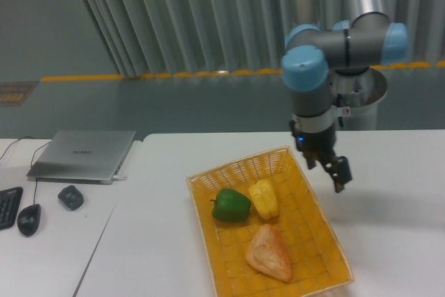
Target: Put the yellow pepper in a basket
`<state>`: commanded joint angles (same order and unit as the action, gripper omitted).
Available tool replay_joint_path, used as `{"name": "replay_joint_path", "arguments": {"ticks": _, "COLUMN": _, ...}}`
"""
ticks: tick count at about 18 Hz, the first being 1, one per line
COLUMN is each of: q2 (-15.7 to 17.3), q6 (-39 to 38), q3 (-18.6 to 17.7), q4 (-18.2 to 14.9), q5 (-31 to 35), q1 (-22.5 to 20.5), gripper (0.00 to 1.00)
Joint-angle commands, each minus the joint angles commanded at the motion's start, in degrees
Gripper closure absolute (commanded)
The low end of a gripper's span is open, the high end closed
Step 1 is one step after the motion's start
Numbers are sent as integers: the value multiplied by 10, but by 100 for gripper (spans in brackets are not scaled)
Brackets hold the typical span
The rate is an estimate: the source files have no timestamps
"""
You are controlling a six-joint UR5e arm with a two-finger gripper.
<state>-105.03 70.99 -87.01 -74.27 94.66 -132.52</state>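
The yellow pepper (pixel 263 198) lies inside the yellow wicker basket (pixel 320 238), near its middle, touching the green pepper (pixel 231 205) on its left. An orange-tan triangular pastry (pixel 269 253) lies in the basket in front of them. My gripper (pixel 332 170) hangs above the basket's far right rim, to the right of the yellow pepper and apart from it. Its fingers are fully open and hold nothing.
A closed grey laptop (pixel 83 155) lies at the left on a second table, with two black mice (pixel 70 197) (pixel 28 219) and a keyboard edge (pixel 7 206) in front of it. The robot's base column (pixel 358 95) stands behind the table at the right.
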Motion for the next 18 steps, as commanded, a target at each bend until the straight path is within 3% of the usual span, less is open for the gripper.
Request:
{"name": "replay_joint_path", "arguments": {"ticks": 8, "q2": -5, "q6": 107, "q3": 3, "q4": 24, "q5": 1, "q1": -97, "gripper": 0}}
{"name": "replay_joint_path", "arguments": {"ticks": 18, "q2": -17, "q6": 131, "q3": 0, "q4": 44, "q5": -1, "q1": -143, "gripper": 0}}
